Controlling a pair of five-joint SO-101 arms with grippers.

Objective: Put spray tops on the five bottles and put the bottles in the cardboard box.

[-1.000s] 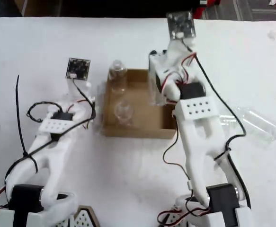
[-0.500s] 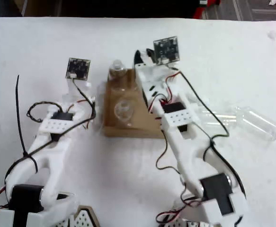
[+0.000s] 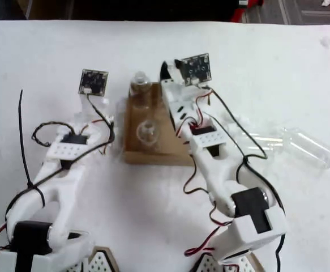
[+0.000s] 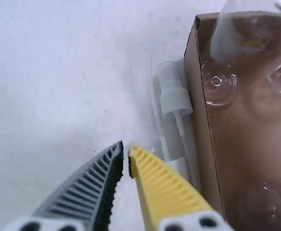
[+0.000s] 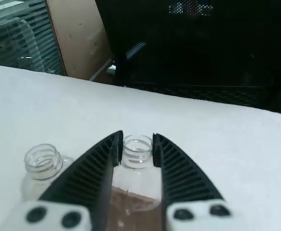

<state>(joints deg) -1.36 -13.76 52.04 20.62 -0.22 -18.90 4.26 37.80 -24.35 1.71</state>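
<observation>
- Two open-necked bottles stand in the cardboard box [image 3: 153, 156] in the high view: a corner bottle [image 3: 141, 90] at its far left and a middle bottle [image 3: 148, 134] nearer the centre.
- The right pincer [image 5: 136, 136] is over the box's far end. Its black fingers are set narrow, closed on the neck of a third bottle [image 5: 138, 150], which stands upright just beside the corner bottle.
- The left pincer [image 4: 126, 153] hovers low over the counter [image 4: 58, 72], beside the box wall that faces the left arm. Its tips are all but together and hold nothing.
- A spray top [image 4: 171, 94] lies on the counter just beside that wall.
- A lying bottle [image 3: 312, 148] rests on the counter, well right of the box.
</observation>
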